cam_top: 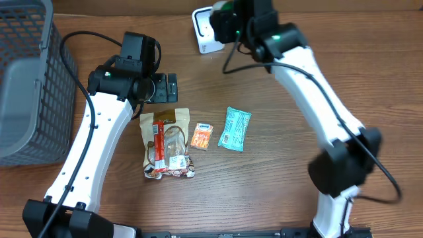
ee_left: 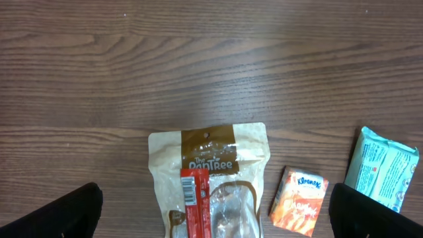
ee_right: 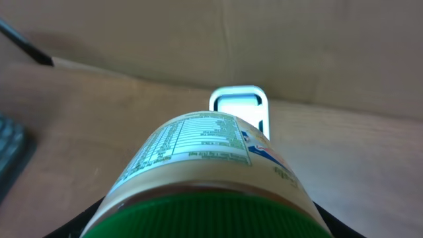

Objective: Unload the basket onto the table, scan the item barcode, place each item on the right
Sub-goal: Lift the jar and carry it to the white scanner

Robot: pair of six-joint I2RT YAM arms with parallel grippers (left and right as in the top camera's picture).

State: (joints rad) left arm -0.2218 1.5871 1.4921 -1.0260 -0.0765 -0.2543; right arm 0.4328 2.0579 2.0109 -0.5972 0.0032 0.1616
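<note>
A: Any writing?
B: "Kleenex" on the orange pack (ee_left: 299,200); the pouch (ee_left: 208,155) reads something like "DanTree".
A: Surface?
B: Wood table (ee_left: 198,66), grey basket (cam_top: 26,79) at the left.
A: The jar (ee_right: 205,158)?
B: The right gripper (cam_top: 225,23) clamps it, label facing the white scanner (ee_right: 239,106) just ahead. The left gripper (cam_top: 164,88) hangs wide over the pouch.

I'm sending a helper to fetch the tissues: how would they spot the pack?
On the wooden table, right of the grey basket, three packets lie in a row. The tissue pack is the middle one, between the tan snack bag and the teal packet. It is the smallest and the only orange one.
</note>
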